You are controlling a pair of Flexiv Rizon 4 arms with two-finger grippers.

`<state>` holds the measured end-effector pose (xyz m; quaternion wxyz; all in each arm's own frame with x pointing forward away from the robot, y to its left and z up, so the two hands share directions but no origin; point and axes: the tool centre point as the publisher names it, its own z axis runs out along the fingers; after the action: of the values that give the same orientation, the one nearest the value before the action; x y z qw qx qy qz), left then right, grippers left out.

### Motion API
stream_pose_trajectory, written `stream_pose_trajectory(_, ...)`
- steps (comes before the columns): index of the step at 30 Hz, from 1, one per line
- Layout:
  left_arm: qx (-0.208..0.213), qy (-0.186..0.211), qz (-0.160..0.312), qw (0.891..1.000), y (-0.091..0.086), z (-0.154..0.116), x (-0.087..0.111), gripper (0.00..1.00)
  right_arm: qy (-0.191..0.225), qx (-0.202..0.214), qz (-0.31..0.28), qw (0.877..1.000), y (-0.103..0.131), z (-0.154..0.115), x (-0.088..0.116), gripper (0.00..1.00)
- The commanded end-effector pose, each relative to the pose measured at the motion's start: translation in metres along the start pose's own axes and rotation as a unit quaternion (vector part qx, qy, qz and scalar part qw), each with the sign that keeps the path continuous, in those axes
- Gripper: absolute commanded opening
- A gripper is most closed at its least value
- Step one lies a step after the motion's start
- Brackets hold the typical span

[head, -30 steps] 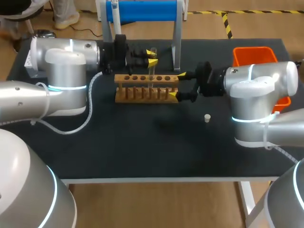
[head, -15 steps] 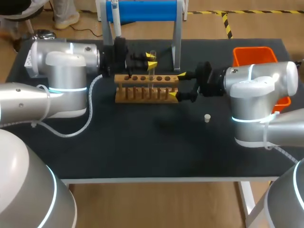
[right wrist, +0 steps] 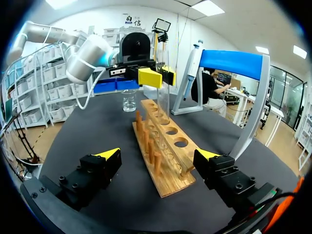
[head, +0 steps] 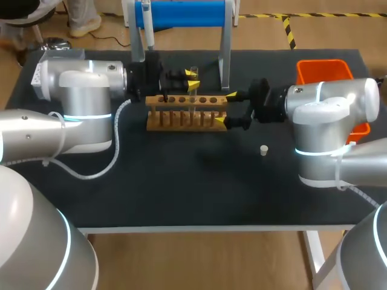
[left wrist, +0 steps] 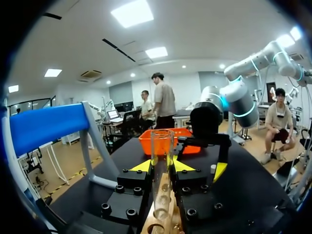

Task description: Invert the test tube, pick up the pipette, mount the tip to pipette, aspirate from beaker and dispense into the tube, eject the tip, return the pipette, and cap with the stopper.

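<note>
A clear test tube point(head: 193, 77) stands upright, open end up, in a hole of the wooden rack point(head: 181, 115). My left gripper point(head: 192, 80) is shut on the test tube point(left wrist: 162, 153) near its top, a yellow tip on each side. The tube's lower end reaches down into the rack point(left wrist: 160, 219). My right gripper point(head: 225, 107) is open, its fingers straddling the rack's right end point(right wrist: 163, 146). The white stopper point(head: 263, 150) lies on the mat right of the rack. A beaker point(right wrist: 129, 100) stands beyond the rack's far end. The pipette point(right wrist: 195, 58) hangs on the blue stand point(right wrist: 234, 63).
An orange bin point(head: 323, 71) sits at the back right corner behind my right arm. The blue-topped stand point(head: 181, 15) rises just behind the rack, its right leg point(head: 225, 60) close to the tube. Open black mat lies in front of the rack.
My left arm has shifted slightly with the tube in its grip, and the tube now sits lower in the rack. The right arm has not moved.
</note>
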<state>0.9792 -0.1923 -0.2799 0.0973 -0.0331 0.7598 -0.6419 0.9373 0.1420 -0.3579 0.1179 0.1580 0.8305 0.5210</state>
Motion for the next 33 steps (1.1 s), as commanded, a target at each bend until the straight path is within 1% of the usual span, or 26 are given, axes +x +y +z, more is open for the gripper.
stream_pose_trajectory(1, 0.003, 0.000, 0.000, 1.000, 0.002, 0.000, 0.001, 0.00, 0.000, -0.001, 0.000, 1.000, -0.001, -0.001, 0.000, 1.00)
stream_pose_trajectory(4, 0.003, 0.002, -0.001, 1.000, 0.002, 0.000, 0.001, 0.00, 0.000, -0.001, 0.000, 1.000, -0.001, -0.001, 0.000, 1.00)
stream_pose_trajectory(5, 0.003, 0.002, -0.002, 1.000, 0.002, 0.000, 0.001, 0.03, 0.000, -0.001, 0.000, 1.000, -0.001, -0.001, 0.000, 1.00)
stream_pose_trajectory(6, 0.003, 0.002, -0.002, 1.000, 0.002, 0.000, 0.001, 0.48, 0.000, -0.001, 0.000, 1.000, -0.001, -0.001, 0.000, 1.00)
stream_pose_trajectory(7, 0.003, 0.002, -0.003, 1.000, 0.001, -0.001, 0.001, 1.00, 0.000, -0.001, 0.000, 1.000, -0.001, -0.001, 0.000, 1.00)
stream_pose_trajectory(11, -0.003, 0.011, -0.003, 1.000, -0.009, -0.005, 0.004, 1.00, 0.000, -0.001, 0.000, 1.000, -0.001, -0.001, 0.000, 1.00)
stream_pose_trajectory(15, -0.019, 0.036, -0.005, 0.999, -0.029, -0.017, 0.012, 1.00, 0.000, -0.001, 0.000, 1.000, -0.001, -0.001, 0.000, 1.00)
stream_pose_trajectory(19, -0.031, 0.063, -0.014, 0.997, -0.050, -0.036, 0.025, 1.00, 0.000, -0.001, 0.000, 1.000, -0.001, -0.001, 0.000, 1.00)
stream_pose_trajectory(21, -0.036, 0.083, -0.023, 0.996, -0.060, -0.049, 0.032, 1.00, 0.000, -0.001, 0.000, 1.000, -0.001, -0.001, 0.000, 1.00)
stream_pose_trajectory(23, -0.033, 0.091, -0.037, 0.995, -0.068, -0.065, 0.039, 1.00, 0.000, -0.001, 0.000, 1.000, -0.001, -0.001, 0.000, 1.00)
stream_pose_trajectory(25, -0.026, 0.086, -0.052, 0.995, -0.074, -0.083, 0.047, 1.00, 0.000, -0.001, 0.000, 1.000, -0.001, -0.001, 0.000, 1.00)
stream_pose_trajectory(27, -0.029, 0.071, -0.061, 0.995, -0.080, -0.104, 0.055, 1.00, 0.000, -0.001, 0.000, 1.000, -0.001, -0.001, 0.000, 1.00)
stream_pose_trajectory(30, -0.042, 0.033, -0.065, 0.996, -0.086, -0.136, 0.067, 1.00, 0.000, -0.001, 0.000, 1.000, -0.001, -0.001, 0.000, 1.00)
stream_pose_trajectory(33, -0.046, 0.000, -0.058, 0.997, -0.093, -0.154, 0.077, 1.00, 0.000, -0.001, 0.000, 1.000, -0.001, -0.001, 0.000, 1.00)
